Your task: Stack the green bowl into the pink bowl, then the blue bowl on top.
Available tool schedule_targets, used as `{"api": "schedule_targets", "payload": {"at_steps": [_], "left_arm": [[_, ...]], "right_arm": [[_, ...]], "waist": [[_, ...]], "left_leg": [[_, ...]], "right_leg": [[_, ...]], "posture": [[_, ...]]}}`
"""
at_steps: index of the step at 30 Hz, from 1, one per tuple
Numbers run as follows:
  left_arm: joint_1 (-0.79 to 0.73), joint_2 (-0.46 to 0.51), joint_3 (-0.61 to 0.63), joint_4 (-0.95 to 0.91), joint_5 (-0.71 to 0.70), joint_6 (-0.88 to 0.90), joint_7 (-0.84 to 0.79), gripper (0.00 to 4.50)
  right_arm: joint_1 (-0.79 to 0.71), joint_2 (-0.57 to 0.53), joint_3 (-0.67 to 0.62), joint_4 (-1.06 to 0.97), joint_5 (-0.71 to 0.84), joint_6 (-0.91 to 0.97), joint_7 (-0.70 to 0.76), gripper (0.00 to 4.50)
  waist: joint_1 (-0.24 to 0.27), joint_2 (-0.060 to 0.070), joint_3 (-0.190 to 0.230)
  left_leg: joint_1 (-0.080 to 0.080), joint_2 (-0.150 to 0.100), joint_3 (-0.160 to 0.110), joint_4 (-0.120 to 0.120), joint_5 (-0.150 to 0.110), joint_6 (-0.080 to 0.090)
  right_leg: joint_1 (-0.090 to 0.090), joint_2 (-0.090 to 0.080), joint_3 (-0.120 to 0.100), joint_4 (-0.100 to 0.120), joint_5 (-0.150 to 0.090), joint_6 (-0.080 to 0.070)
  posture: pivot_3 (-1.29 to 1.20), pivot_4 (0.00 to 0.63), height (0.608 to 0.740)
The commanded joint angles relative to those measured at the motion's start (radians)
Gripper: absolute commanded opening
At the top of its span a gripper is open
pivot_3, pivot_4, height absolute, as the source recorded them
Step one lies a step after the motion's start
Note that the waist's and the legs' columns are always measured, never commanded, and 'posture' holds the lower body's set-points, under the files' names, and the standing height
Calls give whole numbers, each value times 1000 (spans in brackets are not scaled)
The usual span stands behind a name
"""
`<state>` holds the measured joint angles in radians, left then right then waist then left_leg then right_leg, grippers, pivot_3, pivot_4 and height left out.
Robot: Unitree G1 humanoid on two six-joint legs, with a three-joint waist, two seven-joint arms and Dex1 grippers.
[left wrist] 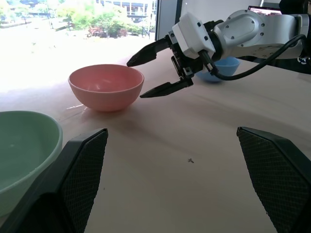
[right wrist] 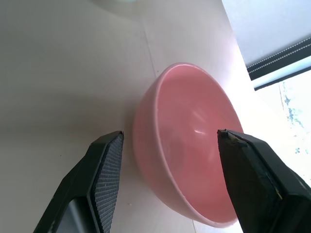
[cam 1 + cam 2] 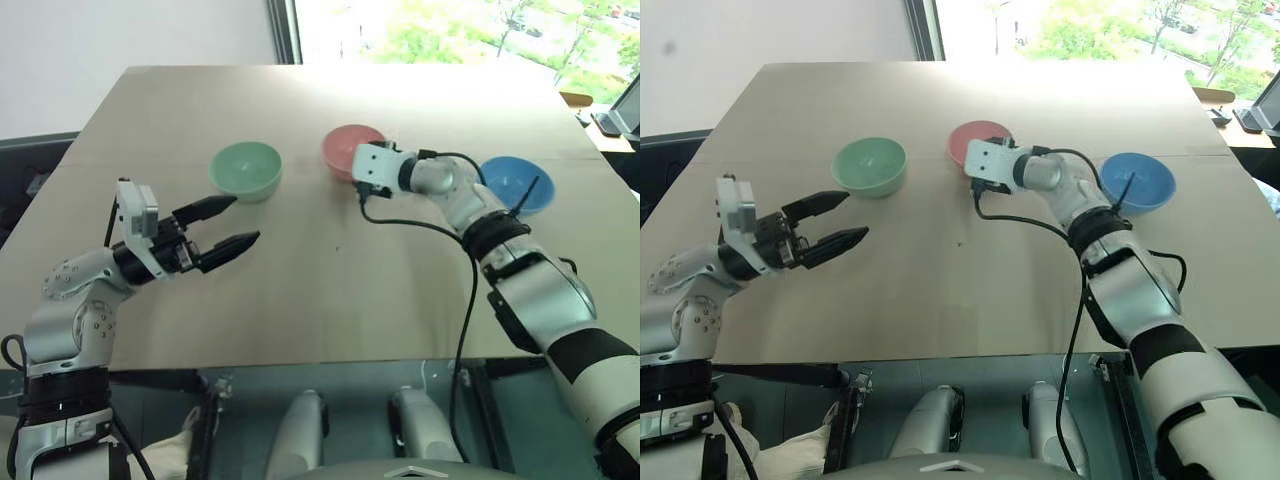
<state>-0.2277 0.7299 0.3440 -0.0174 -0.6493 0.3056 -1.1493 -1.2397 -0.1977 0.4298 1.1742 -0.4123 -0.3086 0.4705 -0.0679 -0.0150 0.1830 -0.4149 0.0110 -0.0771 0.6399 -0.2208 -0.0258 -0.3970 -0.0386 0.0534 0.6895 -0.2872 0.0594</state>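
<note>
Nearest, at the left, the left gripper (image 3: 232,223) hovers over the bare table (image 3: 330,300) with its 2 black fingers spread wide and nothing between them, pointing toward the middle of the table. The green bowl (image 3: 246,169) sits upright and empty just beyond those fingertips, a little farther back, apart from them.

Farther in and to the right of the green bowl, the right gripper (image 1: 156,71) reaches in from the right toward the pink bowl (image 3: 352,150). Its fingers stand apart, 1 above the near rim and 1 lower beside the wall, with the rim lined up in the gap; no contact shows in the left wrist view, so it is not yet pinching anything. The pink bowl is upright, empty, and well apart from the green one. The blue bowl (image 3: 516,185) rests farther right, partly behind the right forearm, also empty.

Risks, as I judge them: the pink bowl is to be the base of the stack, so a grip on it could drag or tip it away from a spot the left arm can reach. These light, smooth bowls may skid if the lower finger nudges the wall before the jaws close. The right forearm and its black cable (image 3: 462,300) pass close to the blue bowl, and a sweep back could knock it.

No brand, label or readable writing appears on the bowls, table or grippers.
</note>
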Motion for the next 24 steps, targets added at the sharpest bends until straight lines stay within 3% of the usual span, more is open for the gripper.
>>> {"api": "schedule_targets", "payload": {"at_steps": [1, 4, 6, 8, 14, 16, 19, 22, 24], "left_arm": [[16, 17, 33, -64, -23, 8, 15, 4500], [27, 18, 41, -70, -25, 10, 23, 4500], [37, 16, 42, -79, -28, 9, 27, 4500], [44, 12, 36, -91, -29, 8, 31, 4500], [38, 2, 21, -85, -27, 0, 37, 4500], [33, -2, 14, -81, -26, -2, 37, 4500], [25, -6, 9, -72, -25, -5, 33, 4500], [24, -8, 7, -59, -21, -10, 26, 4500], [18, -13, -3, -54, -16, -14, 24, 4500]], "right_arm": [[-34, 9, 14, 58, -39, -43, -48, 2613], [-41, 13, 10, 77, -48, -61, -58, 1434], [-42, 13, 7, 80, -51, -69, -59, 924], [-42, 8, 10, 80, -61, -80, -70, 56], [-32, -23, -2, 44, -53, -124, -41, 15], [30, -40, -45, -45, 38, -128, 110, 15], [312, -164, -49, -583, 238, 84, 490, 15], [519, -292, -35, -1069, 313, 365, 647, 15], [604, -363, -23, -1276, 318, 526, 699, 15]], "waist": [[-1, 0, 0], [-3, 0, 0], [-5, 0, 0], [-6, 0, 0], [-4, 0, 0], [-4, 0, 0], [5, -1, -1], [24, 1, 1], [25, 2, 1]], "left_leg": [[0, 0, 0, 0, 0, 0], [0, 0, 0, 0, 0, 0], [0, 0, 0, 0, 0, 0], [0, 1, 1, -1, 0, 0], [0, 1, 1, -1, 0, -1], [0, 0, 1, -1, 0, -1], [0, 1, -1, -1, 0, 0], [-2, 1, -4, 0, 0, 0], [-2, 0, -3, 0, 0, 0]], "right_leg": [[0, 0, 0, 0, 0, 0], [0, 0, 1, 0, 0, 0], [-1, 0, 1, 1, 0, 0], [-1, 1, 1, 1, 0, 0], [-2, 1, 2, 2, 0, 0], [-2, 1, 2, 2, 0, 0], [0, 1, 0, 0, 0, 0], [2, 0, -3, -4, 0, 0], [1, -1, 0, -3, 0, 0]], "posture": [[0, 150, 740], [0, 150, 740], [0, 150, 740], [0, 150, 740], [0, 150, 740], [0, 150, 740], [0, 150, 740], [0, 150, 740], [0, 150, 740]]}}
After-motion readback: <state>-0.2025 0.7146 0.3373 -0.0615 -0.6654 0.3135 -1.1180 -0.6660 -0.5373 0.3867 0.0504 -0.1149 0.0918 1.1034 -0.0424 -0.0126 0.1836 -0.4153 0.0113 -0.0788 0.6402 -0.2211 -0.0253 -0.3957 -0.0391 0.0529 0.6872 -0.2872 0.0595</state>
